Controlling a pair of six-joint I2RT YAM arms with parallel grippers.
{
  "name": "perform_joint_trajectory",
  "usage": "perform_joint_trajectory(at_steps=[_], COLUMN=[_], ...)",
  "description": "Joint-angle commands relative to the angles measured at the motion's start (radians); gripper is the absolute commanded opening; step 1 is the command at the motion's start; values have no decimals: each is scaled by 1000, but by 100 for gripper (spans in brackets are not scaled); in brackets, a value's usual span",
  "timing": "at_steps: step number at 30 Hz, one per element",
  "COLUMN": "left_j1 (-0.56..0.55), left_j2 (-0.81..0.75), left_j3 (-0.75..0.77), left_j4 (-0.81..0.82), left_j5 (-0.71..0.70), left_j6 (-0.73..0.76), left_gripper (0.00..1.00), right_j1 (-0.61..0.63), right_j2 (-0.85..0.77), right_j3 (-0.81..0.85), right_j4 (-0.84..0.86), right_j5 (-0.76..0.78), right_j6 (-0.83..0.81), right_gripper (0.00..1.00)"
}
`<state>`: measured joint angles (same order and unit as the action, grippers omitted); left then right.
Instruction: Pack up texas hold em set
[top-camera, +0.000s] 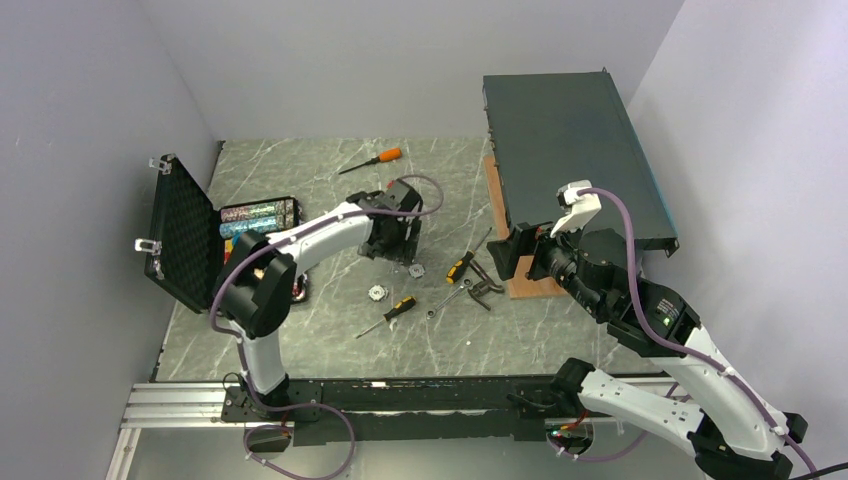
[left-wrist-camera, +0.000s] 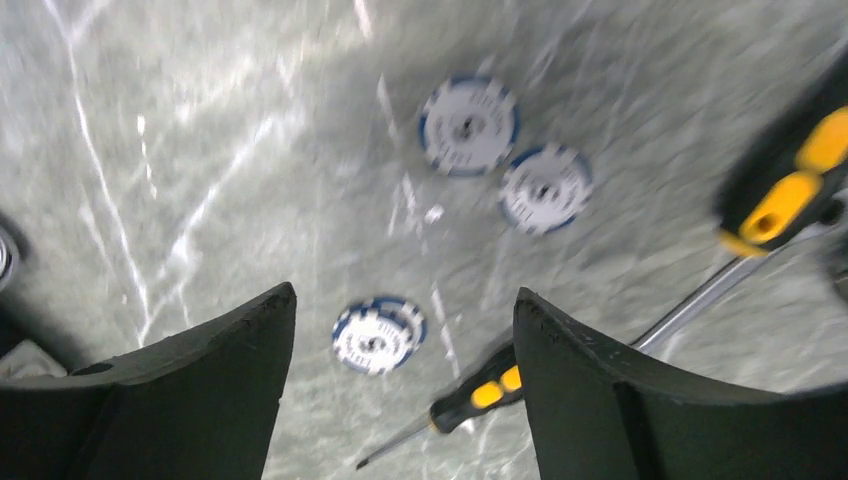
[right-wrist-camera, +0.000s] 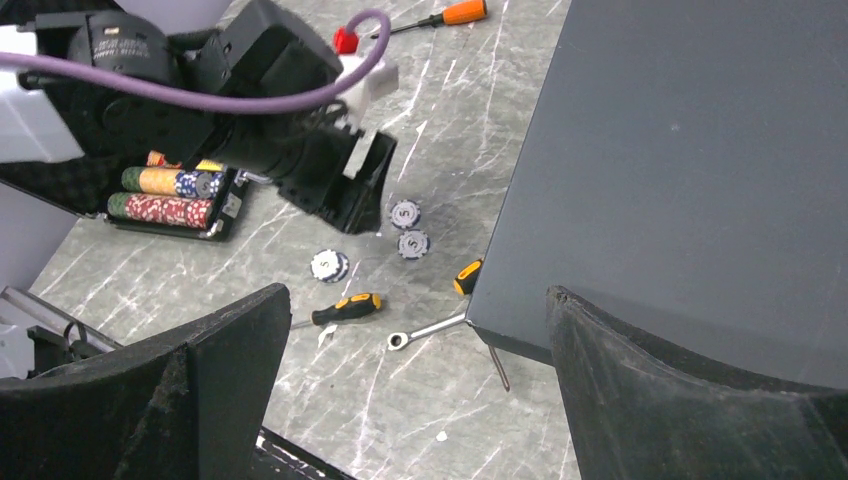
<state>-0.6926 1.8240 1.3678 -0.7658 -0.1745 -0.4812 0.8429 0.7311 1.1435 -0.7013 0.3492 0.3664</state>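
I am looking at the black case (top-camera: 183, 232) standing open by the left wall, with rows of colored chips (top-camera: 257, 215) lying inside. Four white-and-blue loose chips (left-wrist-camera: 468, 125) are lying mid-tabletop (left-wrist-camera: 200, 150), near a yellow-handled screwdriver (left-wrist-camera: 487, 393). My left tool (left-wrist-camera: 405, 300) is hanging wide open over them, holding nothing. My right tool (right-wrist-camera: 415, 300) is gaping empty too, beside the big dark box (right-wrist-camera: 700, 150), whose corner is sticking out close to the chips.

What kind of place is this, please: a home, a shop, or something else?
Probably a robot test cell in a lab: plain walls box in a marble-pattern table, two arms stand on a metal rail, and loose poker chips lie among screwdrivers.
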Motion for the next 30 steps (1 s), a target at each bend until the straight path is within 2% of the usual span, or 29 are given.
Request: perform_joint_trajectory(at_steps=[1, 5, 9, 23, 30], left_j1=[19, 23, 29, 27, 27], left_j2=[91, 188, 241, 321, 314], left_j3=[132, 220, 256, 275, 236], left_j4=[58, 41, 33, 22, 44], left_j5=[56, 31, 22, -2, 31], left_j6=[31, 9, -30, -69, -77], left_gripper=[82, 80, 69, 58, 52], right_j1=[-2, -1, -2, -2, -1], right_j2=[-1, -4, -7, -9, -6], right_j3=[13, 20, 28, 17, 25], right_j4=[15, 3, -9, 3, -1], right_j5=[-9, -5, 7, 1, 6], right_j6=[5, 5, 2, 3, -1], right_gripper=[100, 100, 100, 100, 100])
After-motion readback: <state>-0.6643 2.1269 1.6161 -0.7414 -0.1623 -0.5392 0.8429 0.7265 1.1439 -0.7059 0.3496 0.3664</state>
